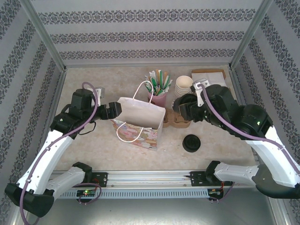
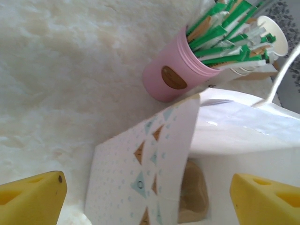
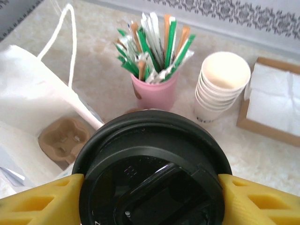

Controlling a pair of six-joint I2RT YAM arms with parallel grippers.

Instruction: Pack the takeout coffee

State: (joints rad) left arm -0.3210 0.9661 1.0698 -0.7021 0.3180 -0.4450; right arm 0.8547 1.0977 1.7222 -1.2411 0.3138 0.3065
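— Now, where is the coffee?

— Your right gripper point(image 3: 152, 204) has its yellow fingers point(image 3: 42, 201) clamped on either side of the takeout coffee point(image 3: 150, 159), black lid up. It is just right of the paper bag point(image 1: 140, 123), near the cardboard carrier point(image 1: 177, 121).

— And the other arm?

— Your left gripper point(image 1: 115, 111) stands at the bag's left edge with its fingers point(image 2: 30, 199) spread wide. The bag's patterned side wall runs up between them and touches neither.

— Room to move?

— The bag's mouth gapes upward. One cord handle point(image 2: 280, 76) arches over it and the other hangs down the front. Bare table point(image 1: 154, 157) lies left of the bag and in front of it. On the right it is tight: the carrier sits just beside the bag, and the pink cup of stir sticks point(image 1: 158, 96) and the stack of cream cups point(image 1: 183, 85) crowd behind it. The loose black lid lies nearer you. Patterned walls point(image 1: 140, 37) close three sides.

— What can't be made out?

— From the right wrist, the cup's body hides under its own lid, and the lid's near edge is cut off. From above, your gripper covers the cup. In the left wrist view a brown shape point(image 2: 192, 197) shows past the bag wall, and you cannot tell whether it is inside the bag or behind it. Both left fingers are cut off at the frame's bottom.
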